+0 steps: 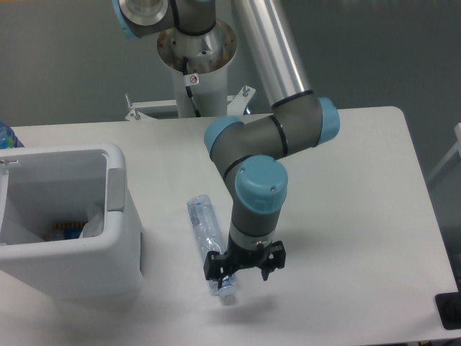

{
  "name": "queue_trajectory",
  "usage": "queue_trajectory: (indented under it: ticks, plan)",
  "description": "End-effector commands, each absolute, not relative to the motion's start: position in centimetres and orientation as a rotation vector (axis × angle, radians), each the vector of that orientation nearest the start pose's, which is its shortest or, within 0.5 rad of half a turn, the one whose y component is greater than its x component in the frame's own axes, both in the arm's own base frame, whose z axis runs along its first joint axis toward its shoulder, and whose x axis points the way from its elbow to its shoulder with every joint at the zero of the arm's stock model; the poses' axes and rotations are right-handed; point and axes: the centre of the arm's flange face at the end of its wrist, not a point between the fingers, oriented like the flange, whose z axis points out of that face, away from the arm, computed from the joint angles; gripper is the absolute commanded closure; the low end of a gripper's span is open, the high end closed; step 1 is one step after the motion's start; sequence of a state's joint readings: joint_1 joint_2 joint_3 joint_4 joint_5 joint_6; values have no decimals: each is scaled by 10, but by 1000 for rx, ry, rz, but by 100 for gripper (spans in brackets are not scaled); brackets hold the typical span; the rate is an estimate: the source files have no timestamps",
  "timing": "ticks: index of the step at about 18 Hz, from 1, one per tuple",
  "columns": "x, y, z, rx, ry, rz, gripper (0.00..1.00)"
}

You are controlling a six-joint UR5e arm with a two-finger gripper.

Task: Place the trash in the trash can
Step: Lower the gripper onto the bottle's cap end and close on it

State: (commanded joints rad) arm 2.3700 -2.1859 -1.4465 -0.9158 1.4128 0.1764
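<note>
Hovering spread tool (pixel 243 267) at bottle (pixel 209 245) cap end, possibly touching; bin (pixel 115 216) left.

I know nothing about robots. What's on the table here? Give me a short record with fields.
bottle: flattened clear plastic bottle lying on the white table, cap end toward the camera
tool: tool low over the bottle's cap end, fingers spread, not closed on it
bin: white trash can left of the bottle, open top, some items inside
bottle in bin: no
</note>
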Motion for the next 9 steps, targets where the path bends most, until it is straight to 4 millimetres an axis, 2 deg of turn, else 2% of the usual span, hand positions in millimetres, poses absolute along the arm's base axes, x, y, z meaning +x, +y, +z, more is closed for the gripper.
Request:
queue_trajectory:
  ticks: [4, 9]
  plan:
    - [-400, 603, 221, -2821, -879, -92, 0]
    - [-395, 608, 211, -2841, -863, -94, 0]
